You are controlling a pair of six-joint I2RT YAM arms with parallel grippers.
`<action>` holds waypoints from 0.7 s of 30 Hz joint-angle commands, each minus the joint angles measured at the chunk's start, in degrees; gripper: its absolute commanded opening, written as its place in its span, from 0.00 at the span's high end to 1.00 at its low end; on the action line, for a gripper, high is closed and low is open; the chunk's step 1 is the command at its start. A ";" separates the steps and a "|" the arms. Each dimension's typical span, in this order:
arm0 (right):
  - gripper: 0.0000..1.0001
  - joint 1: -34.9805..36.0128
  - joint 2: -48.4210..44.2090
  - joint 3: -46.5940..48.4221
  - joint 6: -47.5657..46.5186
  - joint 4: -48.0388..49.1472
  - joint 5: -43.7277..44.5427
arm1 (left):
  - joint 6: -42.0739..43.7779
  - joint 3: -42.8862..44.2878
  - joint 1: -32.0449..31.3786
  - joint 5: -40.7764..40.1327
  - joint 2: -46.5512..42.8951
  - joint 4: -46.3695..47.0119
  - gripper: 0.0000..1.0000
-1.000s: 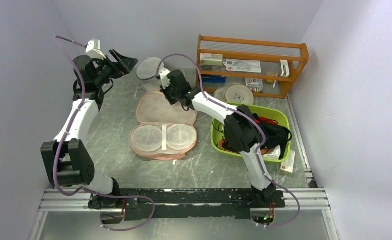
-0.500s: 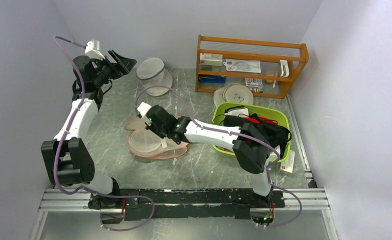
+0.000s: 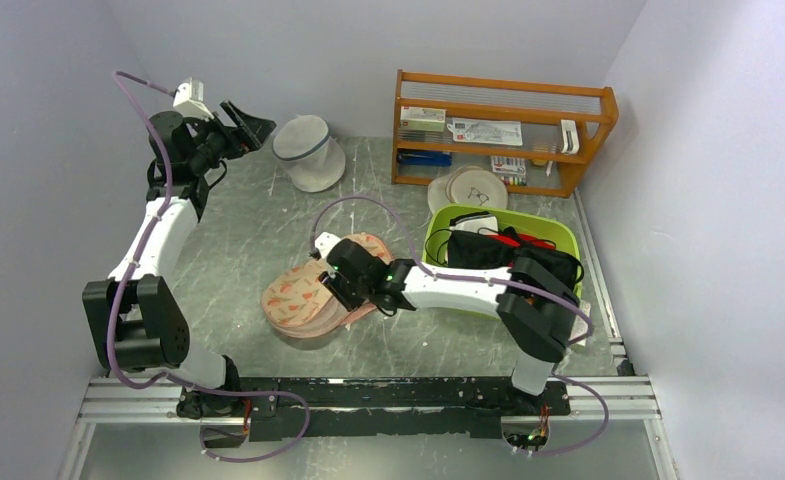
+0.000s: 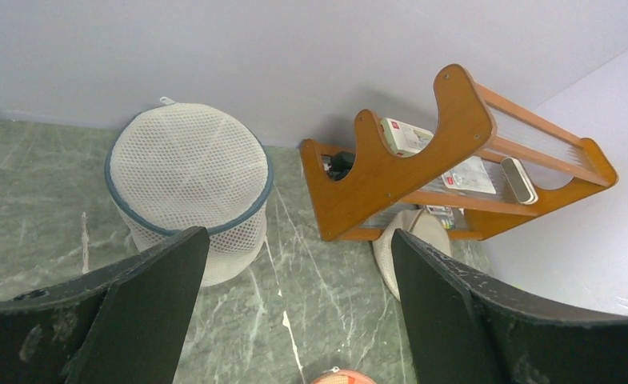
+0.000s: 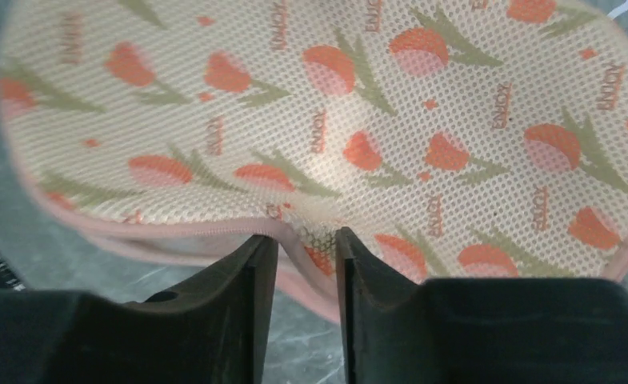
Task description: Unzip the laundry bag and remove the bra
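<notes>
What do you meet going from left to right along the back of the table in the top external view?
Black two-finger left gripper, jaws wide apart → white cylindrical mesh bag → orange wooden rack. The round white pads leaning at the rack's foot overlap it, so they are left out.

the laundry bag [image 5: 318, 120] runs off the right wrist view's edges, its inside hidden from sight.

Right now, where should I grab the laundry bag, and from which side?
Pinch the laundry bag by its pink rim at the narrow waist, from the side facing the right gripper: it lies flat, so only the edge offers a lip.
</notes>
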 commanded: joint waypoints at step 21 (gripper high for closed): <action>0.39 0.03 -3.68 -6.34 17.64 15.62 -6.42 | 5.29 1.97 -2.62 -3.20 1.67 -2.78 0.03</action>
